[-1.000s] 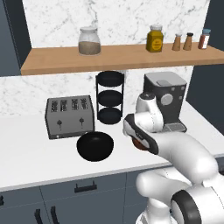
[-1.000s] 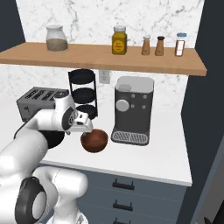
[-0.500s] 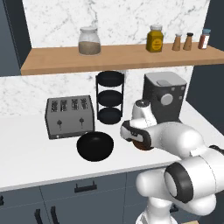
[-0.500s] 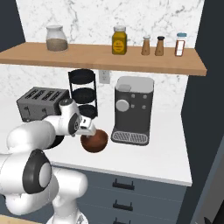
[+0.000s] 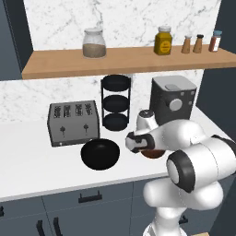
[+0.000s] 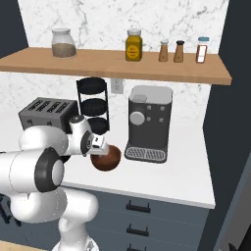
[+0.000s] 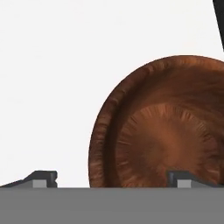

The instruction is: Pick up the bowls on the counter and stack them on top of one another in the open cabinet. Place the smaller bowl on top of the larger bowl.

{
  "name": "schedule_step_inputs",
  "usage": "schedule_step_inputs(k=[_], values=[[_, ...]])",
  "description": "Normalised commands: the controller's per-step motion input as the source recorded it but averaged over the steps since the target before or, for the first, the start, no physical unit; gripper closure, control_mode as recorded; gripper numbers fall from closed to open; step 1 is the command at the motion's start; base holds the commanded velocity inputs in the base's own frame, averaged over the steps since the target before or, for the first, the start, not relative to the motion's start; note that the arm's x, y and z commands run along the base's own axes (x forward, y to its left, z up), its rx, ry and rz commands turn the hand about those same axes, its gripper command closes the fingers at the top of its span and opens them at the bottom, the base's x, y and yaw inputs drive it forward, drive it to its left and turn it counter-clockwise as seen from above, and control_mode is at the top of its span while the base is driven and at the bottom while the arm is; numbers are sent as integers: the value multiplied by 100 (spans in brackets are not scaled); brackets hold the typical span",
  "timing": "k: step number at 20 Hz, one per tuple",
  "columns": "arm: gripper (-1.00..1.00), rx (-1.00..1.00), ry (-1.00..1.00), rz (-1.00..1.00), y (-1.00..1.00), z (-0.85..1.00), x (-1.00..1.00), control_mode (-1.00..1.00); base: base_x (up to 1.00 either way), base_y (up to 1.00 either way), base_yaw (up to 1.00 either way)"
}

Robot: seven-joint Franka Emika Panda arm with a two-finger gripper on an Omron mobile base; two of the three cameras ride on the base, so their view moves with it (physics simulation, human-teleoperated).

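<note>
The smaller reddish-brown bowl [image 7: 166, 140] sits on the white counter [image 5: 27, 161], just in front of the coffee machine; it is also visible as the brown bowl [image 6: 109, 159] and, half hidden by my wrist, as the brown bowl [image 5: 156, 153]. My gripper [image 7: 113, 180] hangs directly over it, open, with the bowl's near rim between the two fingertips. The hand shows as the gripper [image 5: 141, 145] and the gripper [image 6: 101, 150]. The larger glossy black bowl [image 5: 100, 154] rests to the left, before the toaster. Above runs the wooden shelf board [image 5: 55, 64].
A silver toaster [image 5: 73, 122], a black three-tier rack [image 5: 116, 102] and a dark coffee machine [image 5: 173, 99] line the back of the counter. On the shelf stand a glass jar [image 5: 94, 43], a yellow jar [image 5: 163, 40] and spice shakers [image 5: 199, 43].
My arm has stretched forward and the hand has dropped from above the counter down onto the brown bowl. Both bowls have stayed in place.
</note>
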Motion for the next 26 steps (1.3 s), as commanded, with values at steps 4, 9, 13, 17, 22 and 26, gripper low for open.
schedule_step_inputs(k=[4,9,13,17,22,26], values=[[100,-4,0,0,-3,-38,5,-100,0,0,0],[100,0,0,0,-2,-3,1,-100,0,0,0],[100,0,0,0,0,2,0,-100,0,0,0],[100,0,0,5,1,25,-9,-100,0,0,0],[100,0,-10,17,16,84,-36,-100,0,0,0],[100,-4,-5,29,57,77,-46,-100,0,0,0]])
